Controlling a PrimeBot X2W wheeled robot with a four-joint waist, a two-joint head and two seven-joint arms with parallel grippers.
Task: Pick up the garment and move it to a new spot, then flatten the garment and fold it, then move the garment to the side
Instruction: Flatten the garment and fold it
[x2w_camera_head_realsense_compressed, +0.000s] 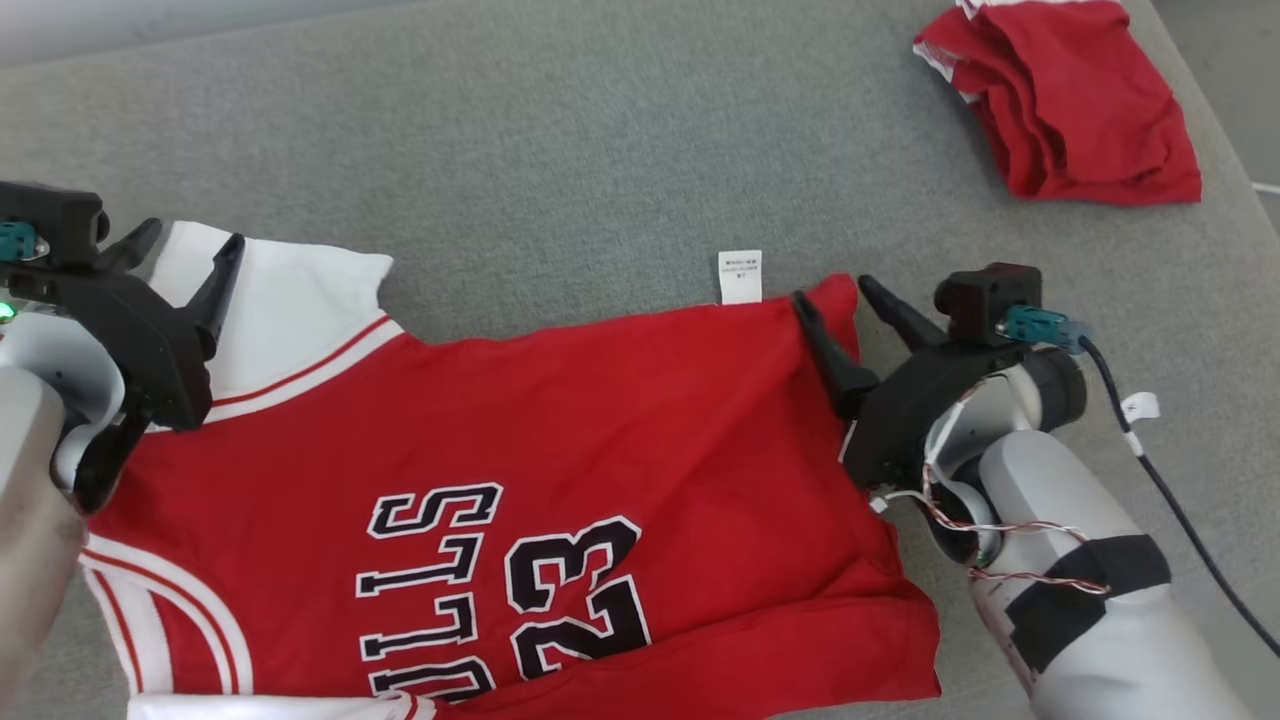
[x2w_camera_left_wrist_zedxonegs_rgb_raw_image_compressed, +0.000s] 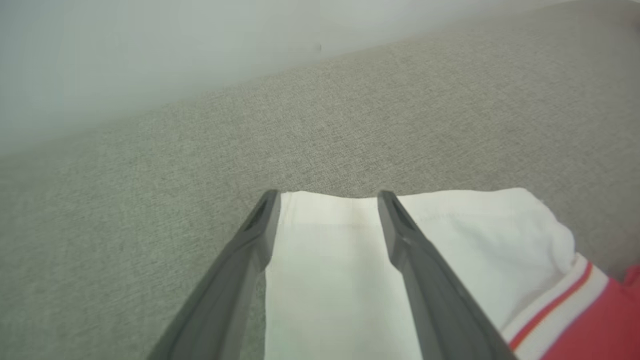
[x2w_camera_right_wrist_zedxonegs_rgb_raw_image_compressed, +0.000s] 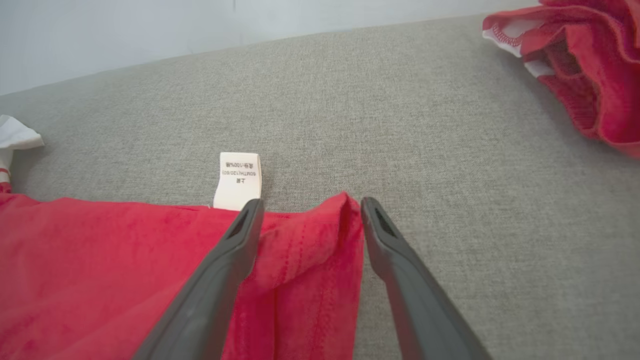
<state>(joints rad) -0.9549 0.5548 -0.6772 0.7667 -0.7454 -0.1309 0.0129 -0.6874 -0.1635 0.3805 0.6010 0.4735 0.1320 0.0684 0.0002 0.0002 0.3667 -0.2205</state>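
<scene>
R claw (x2w_camera_head_realsense_compressed: 832, 290), L claw (x2w_camera_head_realsense_compressed: 192, 235) both spread wide, empty, straddling jersey (x2w_camera_head_realsense_compressed: 600, 400) edges. Cloth prob. soft, limp (will sag). You pinch hem corner (x2w_camera_right_wrist_zedxonegs_rgb_raw_image_compressed: 310, 240) + sleeve (x2w_camera_left_wrist_zedxonegs_rgb_raw_image_compressed: 325, 280), lift evenly.

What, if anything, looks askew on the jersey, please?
The red jersey lies mostly flat, but its hem corner by the right pincer is folded over, and its white care label sticks out past the edge.
</scene>
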